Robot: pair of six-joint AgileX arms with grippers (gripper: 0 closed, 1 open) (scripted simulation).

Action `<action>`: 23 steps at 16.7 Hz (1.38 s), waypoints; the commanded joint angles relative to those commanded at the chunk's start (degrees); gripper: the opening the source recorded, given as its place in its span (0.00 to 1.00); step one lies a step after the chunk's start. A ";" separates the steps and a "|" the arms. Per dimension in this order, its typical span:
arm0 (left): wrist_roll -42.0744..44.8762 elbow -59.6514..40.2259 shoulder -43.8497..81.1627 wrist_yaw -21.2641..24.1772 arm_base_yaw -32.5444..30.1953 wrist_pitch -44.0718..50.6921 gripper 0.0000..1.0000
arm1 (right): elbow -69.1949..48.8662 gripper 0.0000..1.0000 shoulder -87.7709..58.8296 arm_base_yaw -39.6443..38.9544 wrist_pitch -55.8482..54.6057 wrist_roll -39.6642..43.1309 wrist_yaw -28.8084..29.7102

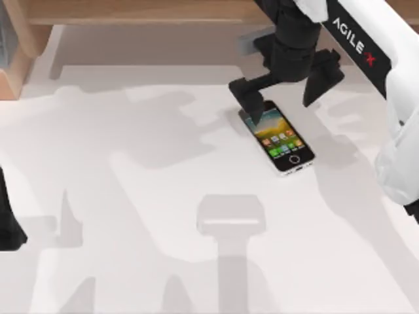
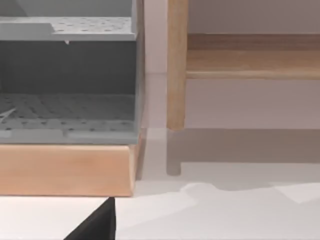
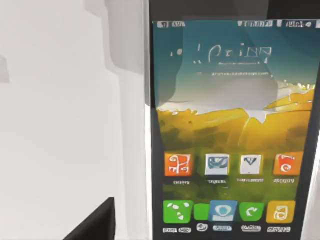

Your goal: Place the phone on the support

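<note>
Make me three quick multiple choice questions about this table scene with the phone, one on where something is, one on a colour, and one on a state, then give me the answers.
1. Where is the right gripper?
A. over the phone's far end
B. at the table's left edge
C. above the support

2. What colour is the support?
A. red
B. pale grey-white
C. black

3. How does the phone lie?
A. standing on the support
B. face down
C. flat on the table, screen up

Answers: 1 A, the open fingers straddle the phone's upper end; 2 B, it nearly blends with the table; 3 C, lit icons face up, apart from the support.
</note>
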State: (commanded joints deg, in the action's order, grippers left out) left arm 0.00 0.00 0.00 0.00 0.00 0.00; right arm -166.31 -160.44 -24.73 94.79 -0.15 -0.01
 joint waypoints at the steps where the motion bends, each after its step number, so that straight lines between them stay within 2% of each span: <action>1: 0.00 0.00 0.00 0.00 0.00 0.00 1.00 | 0.00 1.00 0.00 0.00 0.00 0.00 0.00; 6: 0.00 0.00 0.00 0.00 0.00 0.00 1.00 | 4.35 1.00 1.05 0.12 -3.74 0.09 -0.02; 14: 0.00 0.00 0.00 0.00 0.00 0.00 1.00 | 29.16 1.00 6.25 -0.21 -22.61 -0.13 -0.09; 20: 0.00 0.00 0.00 0.00 0.00 0.00 1.00 | 31.46 1.00 6.63 -0.18 -24.82 -0.14 -0.09; 23: 0.00 0.00 0.00 0.00 0.00 0.00 1.00 | 31.46 0.77 6.63 -0.18 -24.82 -0.14 -0.09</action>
State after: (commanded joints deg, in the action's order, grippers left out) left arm 0.00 0.00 0.00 0.00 0.00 0.00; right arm -134.85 -153.81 -24.91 69.96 -0.29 -0.11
